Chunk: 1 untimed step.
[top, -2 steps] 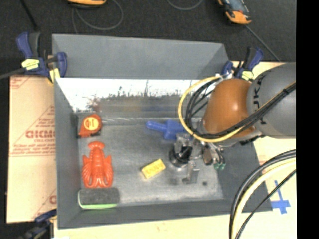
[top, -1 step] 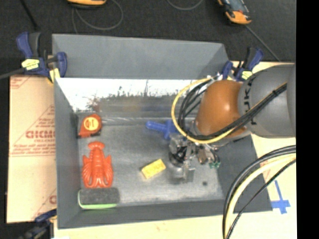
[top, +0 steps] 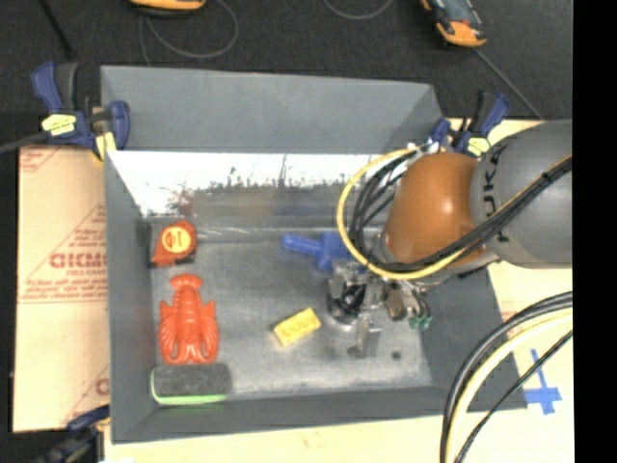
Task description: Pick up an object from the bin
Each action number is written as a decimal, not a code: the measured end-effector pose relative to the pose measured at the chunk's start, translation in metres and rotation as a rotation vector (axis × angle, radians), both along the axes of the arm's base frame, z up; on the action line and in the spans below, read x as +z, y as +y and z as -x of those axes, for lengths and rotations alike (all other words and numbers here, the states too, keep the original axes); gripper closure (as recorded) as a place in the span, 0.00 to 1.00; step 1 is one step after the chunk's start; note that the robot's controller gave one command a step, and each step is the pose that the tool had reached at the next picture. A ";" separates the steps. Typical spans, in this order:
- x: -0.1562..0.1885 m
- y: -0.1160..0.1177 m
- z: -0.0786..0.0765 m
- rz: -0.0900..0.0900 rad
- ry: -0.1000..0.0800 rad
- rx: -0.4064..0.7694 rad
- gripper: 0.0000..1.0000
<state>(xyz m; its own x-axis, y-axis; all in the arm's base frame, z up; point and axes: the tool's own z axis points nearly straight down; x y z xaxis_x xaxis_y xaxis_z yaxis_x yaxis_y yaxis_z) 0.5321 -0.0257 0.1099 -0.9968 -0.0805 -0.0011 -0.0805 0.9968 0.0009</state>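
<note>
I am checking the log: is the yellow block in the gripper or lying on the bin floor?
On the bin floor. The yellow block lies flat, left of the gripper in the view, apart from it.

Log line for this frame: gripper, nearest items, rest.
gripper: low over bin floor | nearest: yellow block, blue plastic piece | rest: red lobster, orange tape measure, green sponge

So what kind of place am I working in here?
Most likely a robotics lab test cell, not a production line. A cabled robot arm reaches into a grey metal bin holding unrelated odds: a red toy lobster, an orange tape measure and a yellow block.
</note>
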 end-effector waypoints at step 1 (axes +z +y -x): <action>0.015 0.011 -0.036 0.002 -0.002 0.034 0.00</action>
